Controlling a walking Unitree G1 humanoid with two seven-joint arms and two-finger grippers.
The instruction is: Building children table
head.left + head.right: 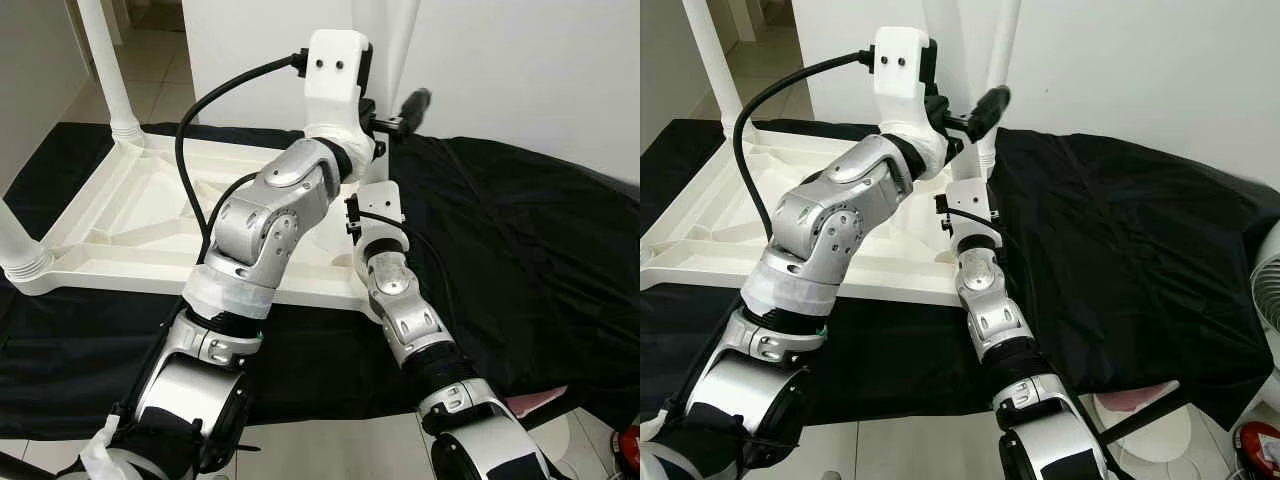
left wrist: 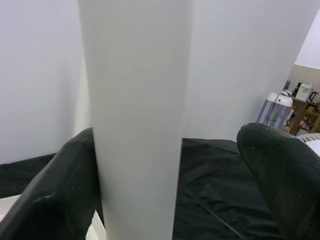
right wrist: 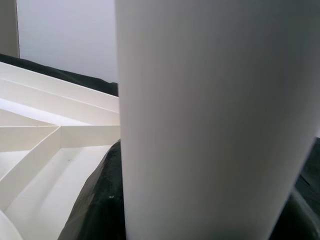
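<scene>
Left eye view: a white plastic table top (image 1: pixel 150 215) lies upside down on a black cloth (image 1: pixel 520 250), its ribbed underside facing up. One white leg (image 1: pixel 105 65) stands upright in the far left corner socket; a second leg (image 1: pixel 15 235) stands in the near left corner. The left arm reaches across to the near right corner, where the left pincer (image 1: pixel 400 118) sits at a white leg; one black finger (image 1: pixel 413 103) shows past the wrist housing. The right arm runs up from the near right, its wrist lying against the table top's near right edge.

Right eye view: the white leg (image 1: pixel 1002 70) at the far right corner stands upright, and the left pincer's black finger shows in front of it. A white fan (image 1: pixel 1267 290) stands at the right edge.

Left wrist view: the near right leg rises between the two black fingers (image 2: pixel 50 195); one finger touches it, the other stands apart, so the left pincer is spread wide around the leg.

Right wrist view: the right pincer (image 3: pixel 200 220) sits close against the leg, dark fingers on either side; whether they press it cannot be told.
</scene>
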